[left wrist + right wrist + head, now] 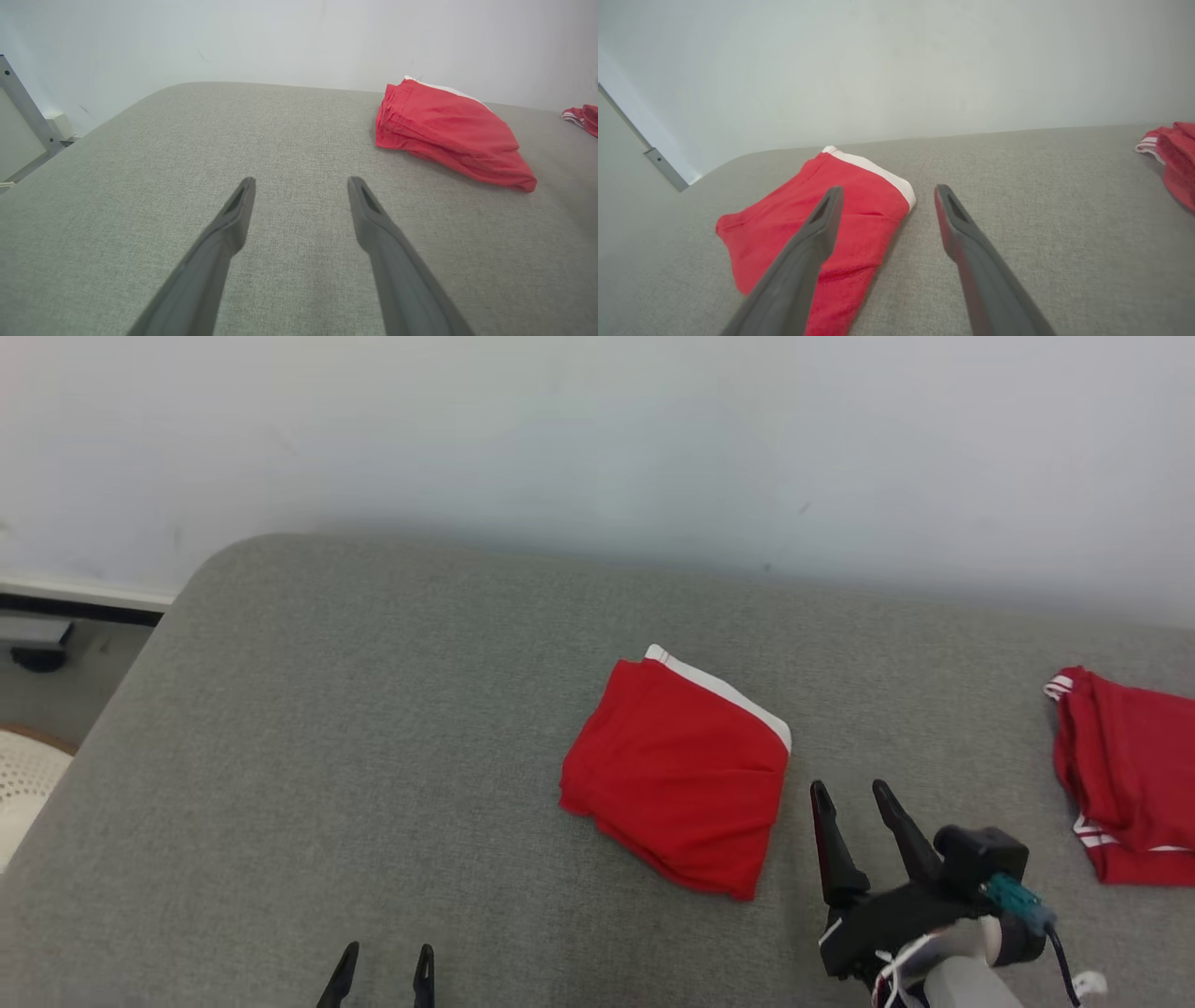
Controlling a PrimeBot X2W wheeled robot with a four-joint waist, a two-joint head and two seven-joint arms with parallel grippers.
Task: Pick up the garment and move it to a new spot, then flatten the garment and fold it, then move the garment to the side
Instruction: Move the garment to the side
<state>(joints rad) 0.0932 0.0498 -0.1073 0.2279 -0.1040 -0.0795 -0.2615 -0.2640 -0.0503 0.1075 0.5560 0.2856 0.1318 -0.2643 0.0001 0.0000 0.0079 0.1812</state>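
Now the red garment (677, 775) lies folded near the middle of the grey cushion (355, 728), so shifting it aside looks like what remains. The right gripper (850, 787) hovers just beside its edge, fingers spread, empty; pinch every layer together (else the fold spills). The left gripper (387, 949), likewise spread and empty, sits well apart. A second garment (1130, 765), also red, crowds the far right.

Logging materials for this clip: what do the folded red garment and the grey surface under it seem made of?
Folded red garment: likely thin matte sportswear fabric, judging by soft creases and limp edges. Grey surface: seemingly upholstery cloth, matte, with a visible coarse weave.
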